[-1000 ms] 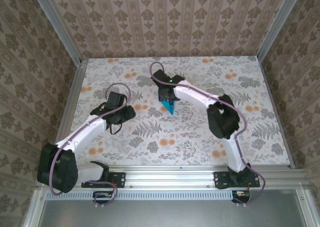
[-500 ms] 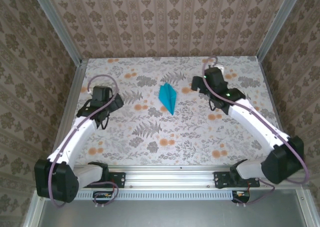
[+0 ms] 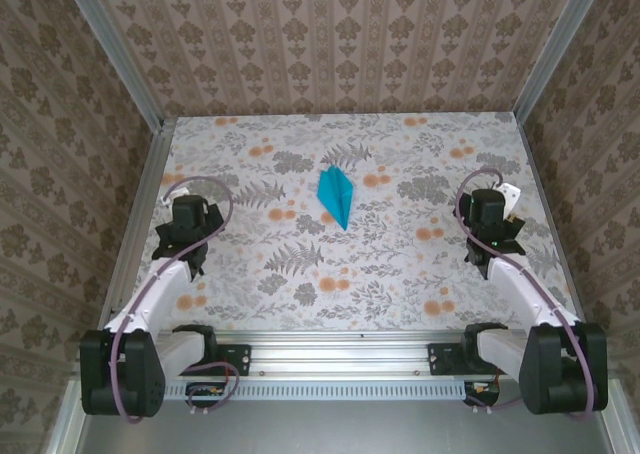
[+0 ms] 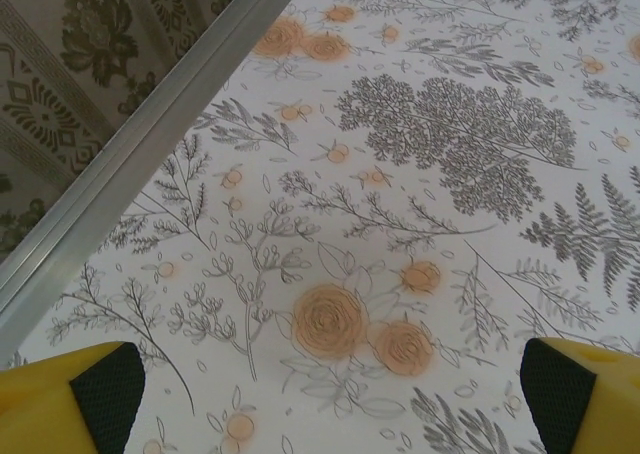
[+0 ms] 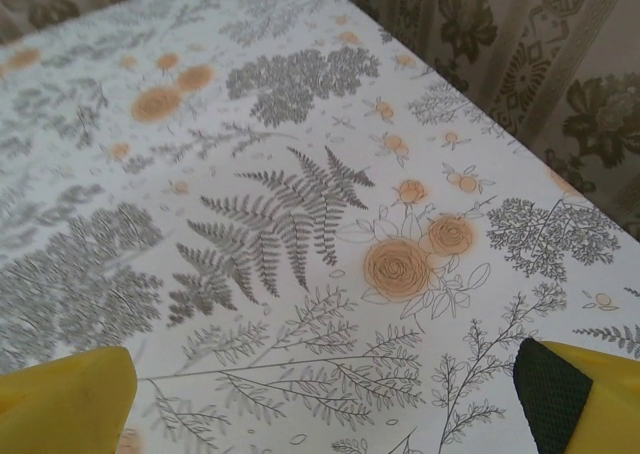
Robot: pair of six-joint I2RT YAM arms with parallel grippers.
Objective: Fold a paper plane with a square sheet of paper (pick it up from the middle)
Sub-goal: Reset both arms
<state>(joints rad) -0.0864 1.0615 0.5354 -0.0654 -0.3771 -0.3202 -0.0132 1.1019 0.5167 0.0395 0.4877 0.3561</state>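
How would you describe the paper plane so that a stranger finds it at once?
Start at the floral table, slightly beyond its middle. A narrow pointed plane lies there. It is the only bright cyan thing among grey and orange prints.

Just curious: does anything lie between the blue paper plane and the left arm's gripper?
No. Seen from above, bare flowered table runs from the left gripper to the paper plane.

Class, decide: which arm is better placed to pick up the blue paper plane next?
Left, only marginally: the paper plane looks slightly nearer the left arm than the right arm; both sit aside, fingers open and empty.
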